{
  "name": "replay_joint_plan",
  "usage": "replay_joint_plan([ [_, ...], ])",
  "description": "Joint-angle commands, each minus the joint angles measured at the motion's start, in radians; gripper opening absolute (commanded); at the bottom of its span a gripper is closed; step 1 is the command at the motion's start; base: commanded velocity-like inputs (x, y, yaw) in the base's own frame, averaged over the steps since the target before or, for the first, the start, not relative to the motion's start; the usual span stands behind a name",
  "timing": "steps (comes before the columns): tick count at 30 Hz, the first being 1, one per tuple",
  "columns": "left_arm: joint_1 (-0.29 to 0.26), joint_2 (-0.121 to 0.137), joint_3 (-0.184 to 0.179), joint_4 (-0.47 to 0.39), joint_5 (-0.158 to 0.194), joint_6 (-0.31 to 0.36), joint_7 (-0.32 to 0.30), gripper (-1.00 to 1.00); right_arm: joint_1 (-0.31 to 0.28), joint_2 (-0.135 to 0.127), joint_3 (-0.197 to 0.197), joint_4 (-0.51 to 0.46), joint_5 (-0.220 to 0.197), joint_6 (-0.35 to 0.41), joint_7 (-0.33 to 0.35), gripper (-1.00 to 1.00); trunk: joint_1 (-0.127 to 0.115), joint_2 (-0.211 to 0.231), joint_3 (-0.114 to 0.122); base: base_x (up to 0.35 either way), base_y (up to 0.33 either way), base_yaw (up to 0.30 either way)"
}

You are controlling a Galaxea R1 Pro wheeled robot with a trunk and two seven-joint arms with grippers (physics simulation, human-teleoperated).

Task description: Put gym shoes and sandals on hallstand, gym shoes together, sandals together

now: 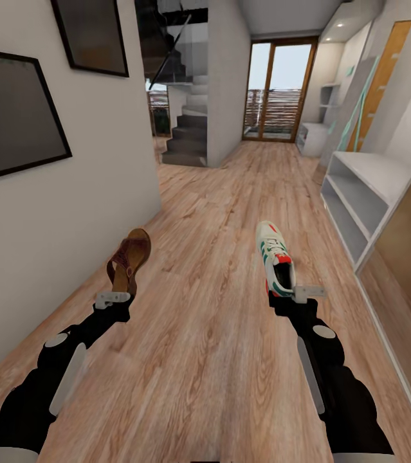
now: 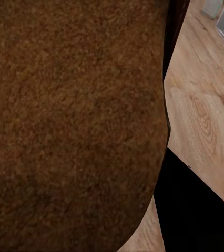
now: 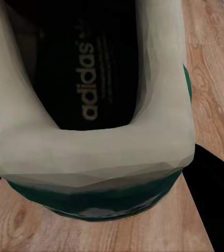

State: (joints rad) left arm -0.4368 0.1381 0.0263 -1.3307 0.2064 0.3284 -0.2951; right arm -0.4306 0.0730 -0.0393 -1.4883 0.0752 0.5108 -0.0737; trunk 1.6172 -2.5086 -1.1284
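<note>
Nearest, both black arms reach forward over the floor [image 1: 218, 360]. The left gripper [image 1: 116, 297] is clamped on the heel end of a sandal [image 1: 129, 257], which sticks up and forward off the planks, its toe tipped slightly away from the left wall [image 1: 70, 218]; in the left wrist view the sandal's brown surface [image 2: 75, 121] sits right against the lens. The right gripper [image 1: 295, 294] grips a shoe [image 1: 274, 257] by its heel, toe pointing ahead down the corridor, held above the floor; the right wrist view looks into the shoe [image 3: 91, 152], showing its white collar, green heel band and dark insole. Further on, along the right wall, stands the rack [image 1: 359, 199], pale grey with two open tiers, well apart from both grippers. Beyond it, stairs [image 1: 189, 135] rise at left and a glazed door [image 1: 277, 90] closes the far end.
</note>
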Motion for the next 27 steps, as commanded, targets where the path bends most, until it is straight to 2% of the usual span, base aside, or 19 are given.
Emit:
replay_joint_plan([
  [1,0.000,0.000,0.001,-0.001,0.008,0.009,-0.001,-1.00,0.000,0.001,-0.001,-0.001,0.007,0.006,0.001,-1.00,-0.001,0.000,0.005,0.000,0.000,0.000],
  [20,0.000,0.000,0.001,-0.001,0.008,0.009,-0.002,-1.00,0.000,0.001,-0.001,-0.001,0.007,0.006,0.001,-1.00,-0.009,0.004,0.110,0.000,0.000,0.000],
  [27,0.000,0.000,0.001,-0.001,0.008,0.009,-0.002,-1.00,0.000,0.001,-0.001,-0.001,0.006,0.006,0.001,-1.00,-0.009,0.004,0.121,0.000,0.000,0.000],
])
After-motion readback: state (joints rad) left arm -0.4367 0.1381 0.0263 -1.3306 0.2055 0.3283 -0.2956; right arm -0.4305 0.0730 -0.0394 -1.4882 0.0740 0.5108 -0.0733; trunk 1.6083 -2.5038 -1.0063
